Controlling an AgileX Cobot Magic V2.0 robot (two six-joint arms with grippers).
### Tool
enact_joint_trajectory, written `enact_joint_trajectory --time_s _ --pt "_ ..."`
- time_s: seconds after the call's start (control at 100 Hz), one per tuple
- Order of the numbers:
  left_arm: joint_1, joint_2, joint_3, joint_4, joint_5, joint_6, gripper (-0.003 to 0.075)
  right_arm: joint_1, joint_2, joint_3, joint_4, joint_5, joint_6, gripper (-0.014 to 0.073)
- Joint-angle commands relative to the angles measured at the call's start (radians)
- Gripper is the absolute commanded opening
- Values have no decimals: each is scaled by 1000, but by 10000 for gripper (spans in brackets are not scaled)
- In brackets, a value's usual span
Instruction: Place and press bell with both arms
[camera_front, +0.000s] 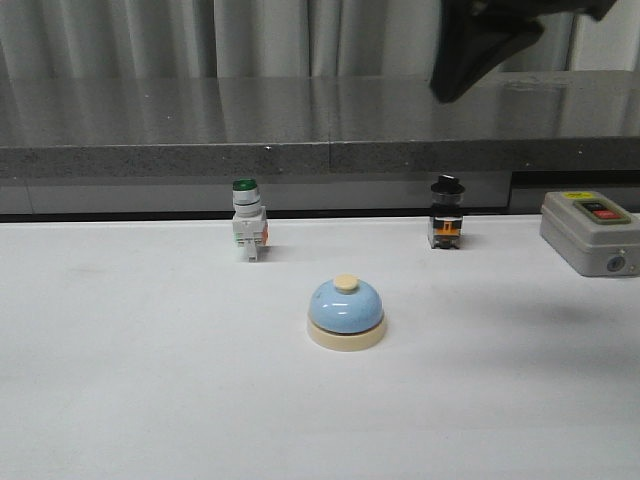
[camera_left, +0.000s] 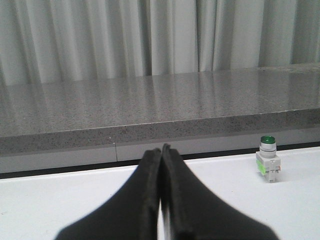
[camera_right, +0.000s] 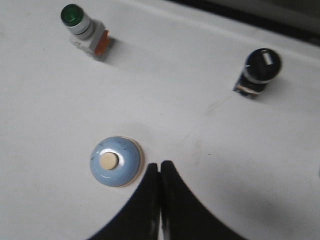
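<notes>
the right gripper (camera_right: 160, 172) has its two black fingers pressed together with nothing between them; seen from its wrist camera it hangs high above the table (camera_right: 210, 165), clear of everything. in the front view only a dark tapered piece of that arm shows, at about 1 o'clock near the upper edge (camera_front: 480, 45), well above the grey stone ledge (camera_front: 200, 130).

the left gripper (camera_left: 161, 155) also has its fingers closed tip to tip, gripping nothing. it sits high and looks level across the table toward the ledge and the pale curtain (camera_left: 100, 35) behind.

the bell (camera_front: 345, 312) stands upright at the centre of the front view, light-blue dome on a cream base with the cream knob on top. no gripper touches it. in the right wrist view the bell (camera_right: 116, 160) lies just beside the closed fingertips, apart from them.

from the bell, in the front view, the green-capped switch (camera_front: 248, 232) stands at about 11 o'clock, and the black-capped switch (camera_front: 446, 212) at about 1 o'clock, both near the table's far edge and well apart from each other. the grey box with a red button (camera_front: 590, 232) sits at about 2 o'clock, by the picture's right edge.
</notes>
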Motion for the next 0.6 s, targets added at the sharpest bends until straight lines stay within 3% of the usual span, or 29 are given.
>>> enact_joint_trajectory --time_s 0.0,0.29,0.59 --pt "2 -29 42 -8 -82 -9 -20 -35 -107 14 -27 -26 -4 -60" --pt "2 -29 42 -8 -82 -9 -20 -167 -403 254 -37 -75 -4 -60" --pt "2 -29 42 -8 -82 -9 -20 -188 -776 501 -45 -186 -4 -60"
